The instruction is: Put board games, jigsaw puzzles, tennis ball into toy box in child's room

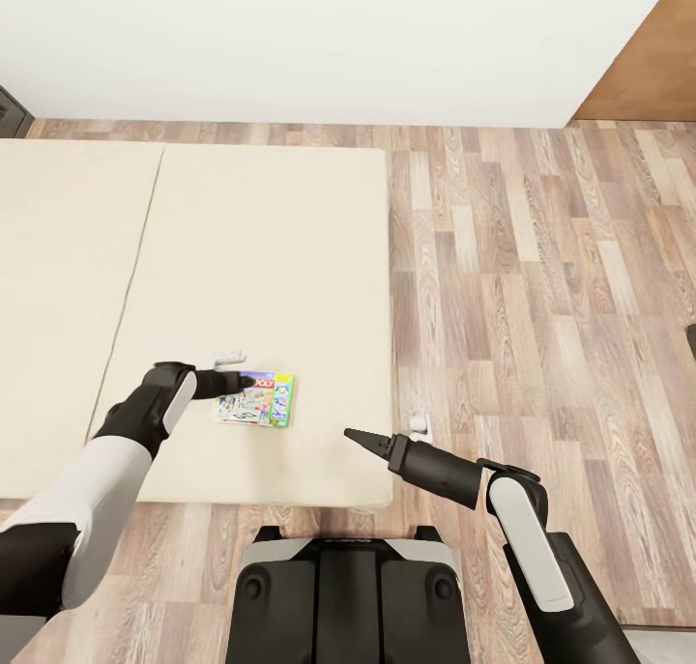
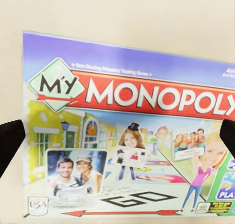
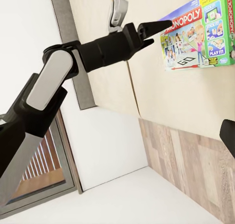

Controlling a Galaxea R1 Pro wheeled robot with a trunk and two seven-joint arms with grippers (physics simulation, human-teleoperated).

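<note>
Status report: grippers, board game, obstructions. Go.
Left gripper open over board game, not gripping. Right gripper off to the side, state unclear. Game flat on bed. Nothing in the way.

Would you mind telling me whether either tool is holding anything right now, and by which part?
Nothing is held: the left tool hovers open over the Monopoly box; the right tool is empty.

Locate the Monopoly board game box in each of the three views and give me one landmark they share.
Head view: the flat, brightly printed Monopoly board game box lies on the beige mattress, near its front edge, at the left end effector.
Left wrist view: the box fills most of the frame.
Right wrist view: the box is in the upper right corner.
Shared landmark: the beige mattress.
</note>
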